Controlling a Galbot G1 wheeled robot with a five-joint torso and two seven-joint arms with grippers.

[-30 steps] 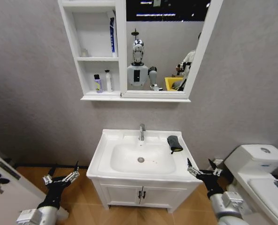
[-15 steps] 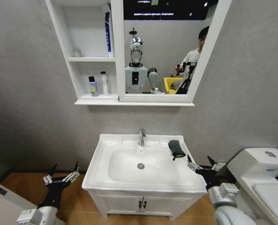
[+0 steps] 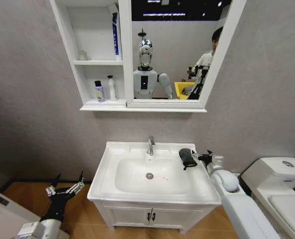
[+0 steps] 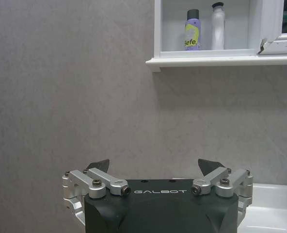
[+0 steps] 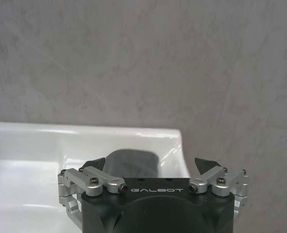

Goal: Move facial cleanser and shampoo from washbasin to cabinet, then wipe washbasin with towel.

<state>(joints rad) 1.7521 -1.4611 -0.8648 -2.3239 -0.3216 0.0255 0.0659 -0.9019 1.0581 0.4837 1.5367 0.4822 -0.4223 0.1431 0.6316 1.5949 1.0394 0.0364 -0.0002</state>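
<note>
On the right back corner of the washbasin (image 3: 112, 186) lies the towel (image 3: 188, 157), a small dark cloth rolled into a lump. It sits on the flat white rim, just beside the bowl and a little way from the chrome tap (image 3: 150, 145). The right gripper (image 3: 203, 157) is up at the rim, just to the right of the towel, with its long white arm reaching in from below. In the right wrist view its two black fingertips (image 5: 95, 163) stand wide apart, and the towel (image 5: 133, 164) sits right in front, between them but a bit farther on. Nothing is in the way between the gripper and the cloth. The grey wall is close behind.

The bowl has a chrome drain (image 3: 149, 176) in the middle and a few tiny reddish marks near it.

Up on the wall hangs the cabinet (image 3: 68, 32) with its tall mirror (image 3: 175, 50). On its lowest shelf stand a purple bottle (image 3: 98, 91) and a white bottle (image 3: 110, 87), side by side. A tall blue and white tube (image 3: 114, 32) leans in the shelf above.

The left gripper (image 3: 65, 187) hangs low beside the washbasin, on the left, over the wooden floor. Its fingers are spread apart too and hold nothing. A white toilet (image 3: 282, 174) stands to the right of the washbasin.
</note>
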